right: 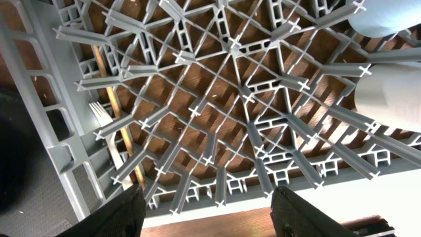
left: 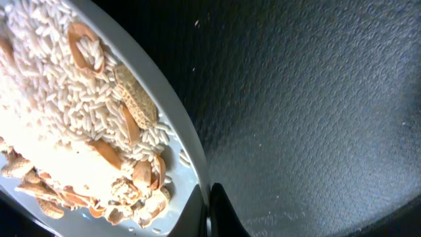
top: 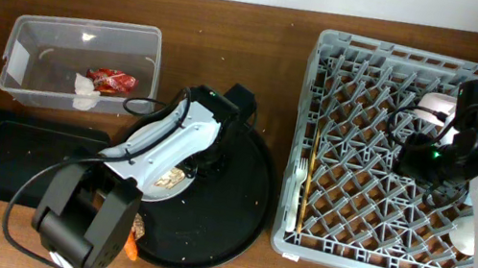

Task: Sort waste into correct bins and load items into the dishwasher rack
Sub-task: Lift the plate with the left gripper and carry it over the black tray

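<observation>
My left gripper [left: 210, 214] is shut on the rim of the white plate [left: 187, 141], which holds beige grainy food scraps [left: 72, 105]. In the overhead view that gripper [top: 186, 172] and plate [top: 159, 191] are over the round black tray [top: 237, 202]. An orange carrot [top: 133, 249] lies at the tray's front left. The clear tub [top: 28, 30] holds the red wrapper [top: 112, 80] and white tissue [top: 84, 89]. The black rectangular tray [top: 21, 156] lies in front of it. My right gripper [right: 207, 214] is open and empty above the grey rack [top: 407, 60], which holds chopsticks [top: 308, 180], a fork [right: 105, 125] and a pink bowl [top: 435, 107].
A white cup [top: 464, 230] stands in the rack's right side under my right arm. Two pale cups [right: 388, 59] show at the upper right of the right wrist view. My left arm's base [top: 83, 225] covers the round tray's front left.
</observation>
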You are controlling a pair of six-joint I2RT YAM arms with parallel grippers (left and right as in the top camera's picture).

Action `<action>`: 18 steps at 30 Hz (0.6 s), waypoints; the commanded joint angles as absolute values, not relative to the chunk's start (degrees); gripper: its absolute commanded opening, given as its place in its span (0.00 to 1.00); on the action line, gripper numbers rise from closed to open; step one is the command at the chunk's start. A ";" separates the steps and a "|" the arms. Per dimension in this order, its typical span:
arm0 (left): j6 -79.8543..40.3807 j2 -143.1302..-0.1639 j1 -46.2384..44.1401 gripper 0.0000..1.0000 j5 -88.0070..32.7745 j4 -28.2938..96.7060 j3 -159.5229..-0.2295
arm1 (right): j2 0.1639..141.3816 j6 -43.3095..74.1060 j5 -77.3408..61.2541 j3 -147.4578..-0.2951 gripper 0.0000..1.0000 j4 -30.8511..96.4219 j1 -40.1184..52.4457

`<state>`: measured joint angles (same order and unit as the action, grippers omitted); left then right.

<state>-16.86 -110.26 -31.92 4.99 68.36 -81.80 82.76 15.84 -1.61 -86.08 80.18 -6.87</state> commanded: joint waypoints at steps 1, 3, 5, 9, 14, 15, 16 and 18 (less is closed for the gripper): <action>-21.56 -110.78 -31.88 0.01 9.98 71.46 -83.15 | 82.32 15.22 -1.91 -86.70 0.65 80.20 -7.27; -21.67 -110.76 -31.88 0.01 10.37 72.25 -83.15 | 82.32 15.22 -1.91 -86.70 0.65 80.16 -7.25; -21.91 -110.76 -31.88 0.01 10.61 73.19 -83.15 | 82.32 15.22 -1.91 -86.70 0.65 80.18 -7.27; -23.18 -109.73 -31.88 0.01 13.17 74.65 -83.18 | 82.32 15.22 -1.91 -86.70 0.65 80.18 -7.27; -24.43 -106.85 -31.73 0.01 15.44 76.79 -83.18 | 82.32 15.22 -1.91 -86.70 0.65 80.20 -7.27; -24.40 -106.00 -31.53 0.00 15.44 77.03 -83.18 | 82.32 15.22 -1.91 -86.70 0.65 80.23 -7.27; -24.40 -104.64 -30.81 0.01 15.44 77.30 -83.18 | 82.32 15.22 -1.91 -86.70 0.65 80.27 -7.27; -24.38 -102.61 -29.39 0.00 15.44 77.47 -83.18 | 82.32 15.22 -1.91 -86.70 0.65 80.42 -7.25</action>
<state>-23.24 -108.31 -31.51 12.75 76.82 -82.08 82.76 15.81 -1.61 -86.08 80.20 -6.90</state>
